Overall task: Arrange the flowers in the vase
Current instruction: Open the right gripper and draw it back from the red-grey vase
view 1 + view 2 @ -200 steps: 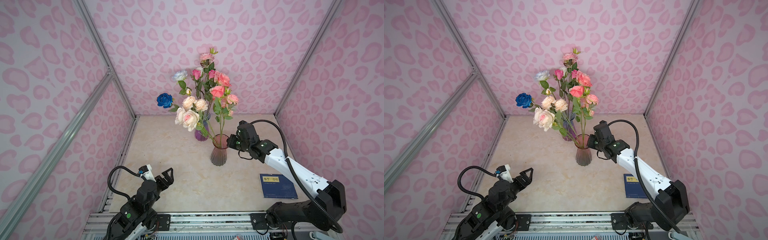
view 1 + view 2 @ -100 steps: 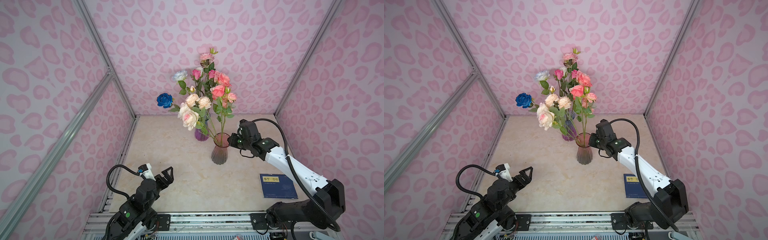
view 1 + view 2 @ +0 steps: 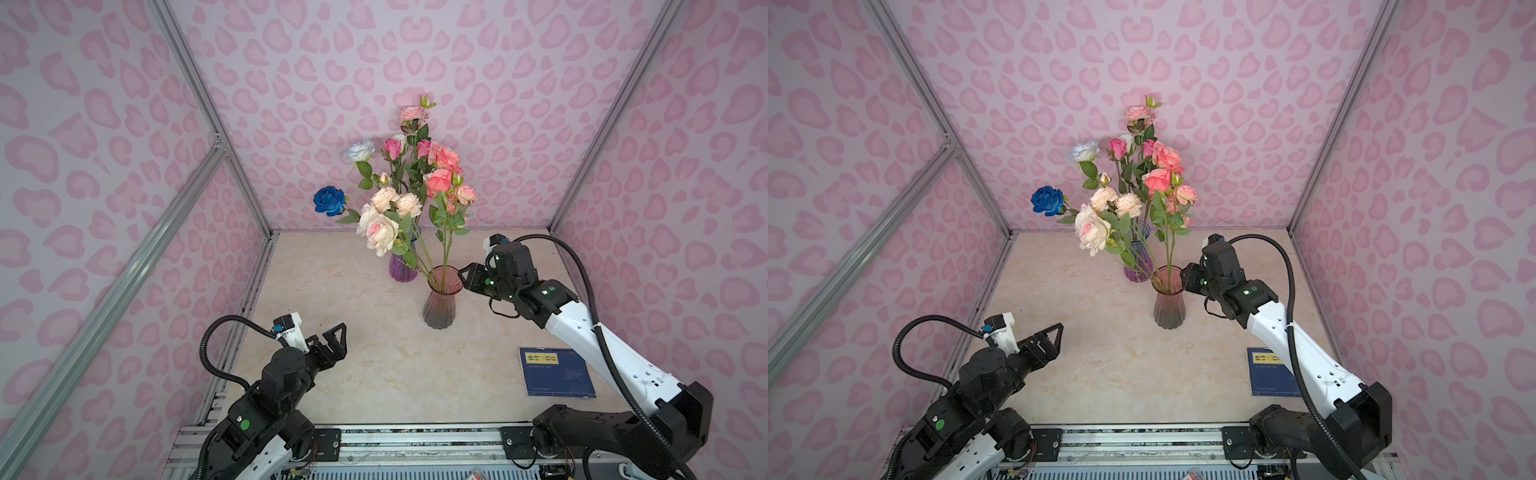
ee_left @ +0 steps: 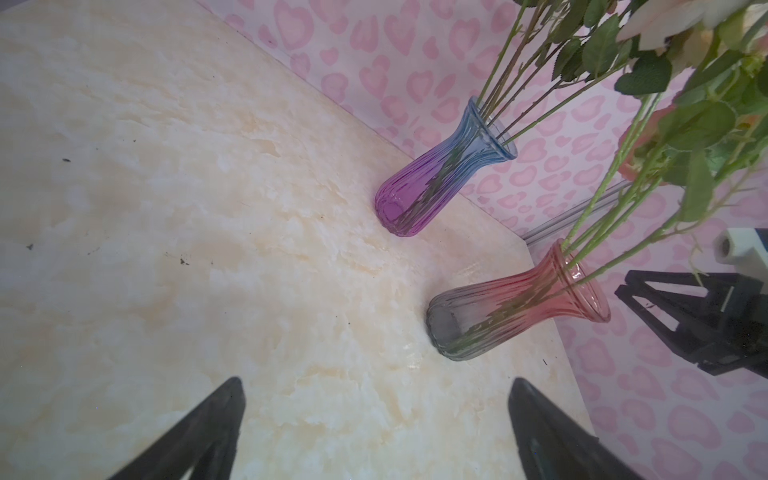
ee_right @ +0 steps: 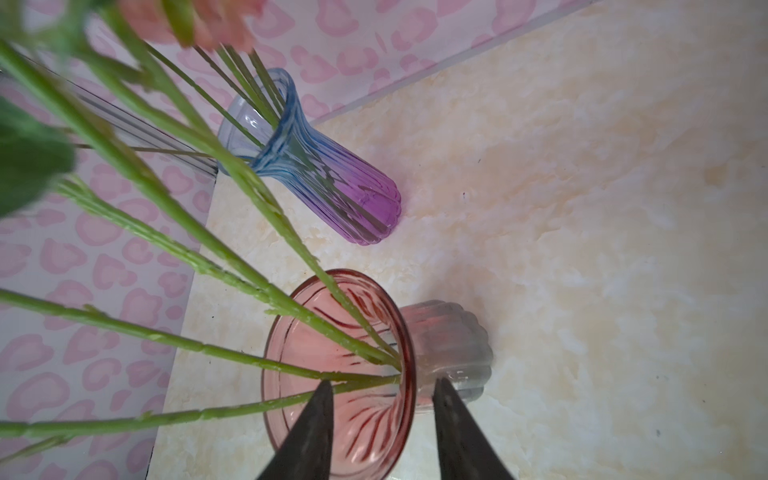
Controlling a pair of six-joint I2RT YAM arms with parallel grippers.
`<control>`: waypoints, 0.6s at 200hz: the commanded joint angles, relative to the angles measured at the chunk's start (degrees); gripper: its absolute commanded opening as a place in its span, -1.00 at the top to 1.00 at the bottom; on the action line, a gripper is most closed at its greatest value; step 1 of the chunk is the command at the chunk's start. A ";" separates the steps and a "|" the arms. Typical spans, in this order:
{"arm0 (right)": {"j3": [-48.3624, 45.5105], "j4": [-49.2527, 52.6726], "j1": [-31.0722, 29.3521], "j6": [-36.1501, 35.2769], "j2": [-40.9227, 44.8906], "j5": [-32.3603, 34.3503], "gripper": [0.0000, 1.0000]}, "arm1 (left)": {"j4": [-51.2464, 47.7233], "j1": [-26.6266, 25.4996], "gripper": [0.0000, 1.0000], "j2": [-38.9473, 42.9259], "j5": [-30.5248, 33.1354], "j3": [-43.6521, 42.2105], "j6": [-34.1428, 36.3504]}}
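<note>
So the right tool (image 5: pixel 384 384) had just let go. A second before, its jaws were pinched shut at the lip of the pink vase (image 3: pixel 441 299), and now they stood apart at that same rim with nothing between them. The stems (image 5: pixel 316 328) it had been feeding in sat down in the neck on their own, leaning on the rim, so I'd say that bunch was delivered and the arm was free to back off. The left tool (image 4: pixel 376 384) had risen a little. Its jaws were spread wide and empty, well above the counter (image 3: pixel 374 374). Every one of the flowers (image 3: pixel 409 195) I could see was already in glass, split between the pink vase and the purple vase (image 3: pixel 402 270) just behind it. None lay on the counter, so the job looked about done. Both vases were ribbed see-through glass with flared lips, one fading pink to smoky grey, the other blue to purple. The stems looked like stiff, knobbly plastic and the heads like soft fabric. A flat blue book (image 3: pixel 557 372) lay by the right arm.
</note>
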State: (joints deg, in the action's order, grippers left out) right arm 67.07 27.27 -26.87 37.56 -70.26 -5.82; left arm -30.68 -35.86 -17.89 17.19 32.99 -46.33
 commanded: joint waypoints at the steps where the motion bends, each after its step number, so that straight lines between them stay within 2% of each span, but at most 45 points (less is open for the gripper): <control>1: 0.12 -0.15 0.07 -2.38 4.24 1.85 0.08 | 0.54 0.00 -1.00 -2.33 2.22 6.45 5.94; 33: 0.24 -2.04 0.04 -8.17 12.34 2.67 -0.10 | 0.37 0.00 -0.99 -7.35 6.33 16.37 13.96; 43: -0.11 -2.87 -0.11 -11.17 14.97 3.58 -0.17 | 0.29 0.01 -0.96 -9.02 9.51 18.00 13.21; 50: -0.65 -3.44 -0.50 -11.96 16.89 5.74 -0.34 | 0.37 0.00 -0.96 -9.88 12.42 17.95 10.22; 53: -1.25 -3.82 -0.59 -11.29 17.81 7.09 -0.55 | 0.62 0.00 -0.96 -10.21 13.38 17.64 9.50; 55: -1.94 -4.33 -0.62 -10.62 18.45 8.07 -0.83 | 0.93 0.00 -0.96 -10.41 13.81 17.35 9.30; 58: -3.17 -5.28 -0.64 -9.35 19.54 9.28 -0.94 | 1.50 0.00 -0.96 -10.74 14.19 16.98 9.28; 74: -12.94 -12.74 -0.59 -1.73 25.75 19.27 -0.96 | 4.09 0.01 -0.96 -13.33 14.37 15.11 12.40; 83: -18.80 -17.89 -0.60 -0.94 29.02 23.44 -0.96 | 2.57 0.00 -0.96 -15.31 16.51 15.09 11.01; 92: -24.08 -22.07 -0.64 -2.77 31.99 27.25 -0.96 | 1.39 0.00 -0.96 -17.38 20.31 14.72 9.34; 103: -28.28 -25.81 -0.64 -8.48 34.33 29.87 -0.96 | 1.13 0.00 -0.96 -18.84 25.77 13.92 8.95; 120: -31.63 -27.76 -0.59 -17.27 35.25 34.91 -0.96 | 5.67 0.00 -0.96 -18.41 32.95 10.44 10.72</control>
State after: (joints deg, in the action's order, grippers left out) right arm 39.48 10.09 -27.40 31.14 -36.56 17.47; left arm -28.77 -35.92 -36.51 36.88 46.44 -36.32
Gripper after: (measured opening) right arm 0.981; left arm 0.980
